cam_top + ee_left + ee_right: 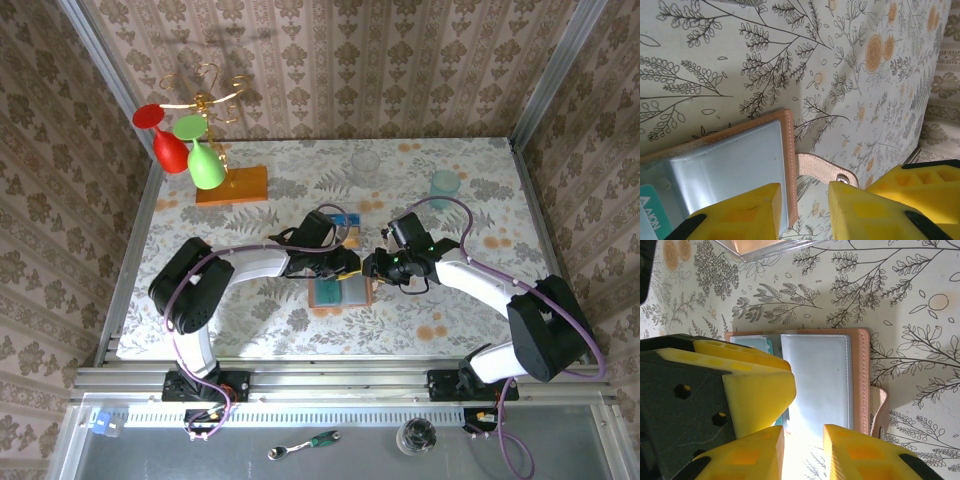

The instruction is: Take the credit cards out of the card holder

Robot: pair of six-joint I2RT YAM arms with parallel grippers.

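The card holder (335, 292) lies open on the floral tablecloth, grey-blue pockets up inside a brown rim. Its snap strap (826, 170) sticks out past the rim. A teal card (649, 216) shows in the far pocket, and the right wrist view catches a sliver of the teal card (769, 345). My left gripper (805, 215) is open, one finger over the pocket and the holder's rim lying in the gap. My right gripper (803, 455) is open at the holder's (822, 380) other edge, beside the left gripper's yellow finger (752, 385). Both grippers meet above the holder: left gripper (350, 268), right gripper (374, 266).
A clear plastic box (343, 224) sits just behind the holder; its edge is the clear plastic box (770, 246). An orange wooden slab (232, 185) with a glass rack stands at back left. A clear glass (366, 160) and a teal cup (445, 185) stand at the back.
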